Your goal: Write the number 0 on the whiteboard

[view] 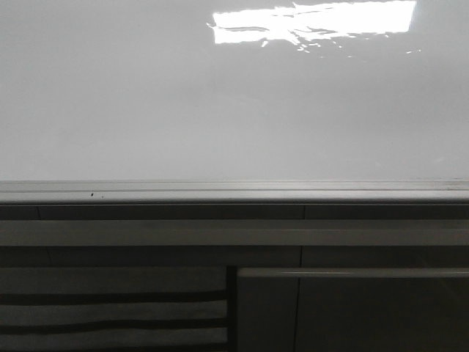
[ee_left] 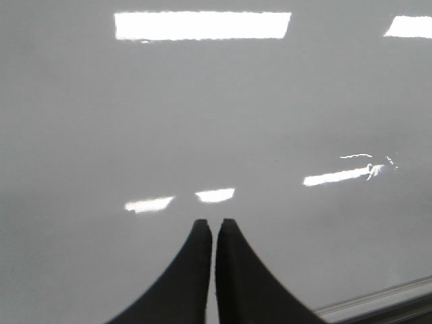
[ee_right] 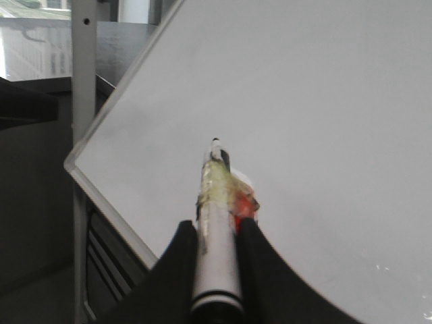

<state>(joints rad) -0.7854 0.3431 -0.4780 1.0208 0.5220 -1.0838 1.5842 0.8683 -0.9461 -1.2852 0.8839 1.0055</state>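
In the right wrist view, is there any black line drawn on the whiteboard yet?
No: the whiteboard is bare white around the marker held in the right pincer, with no stroke visible.

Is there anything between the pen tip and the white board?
Nothing shows there. In the right wrist view the marker tip points at bare whiteboard; whether it touches is unclear.
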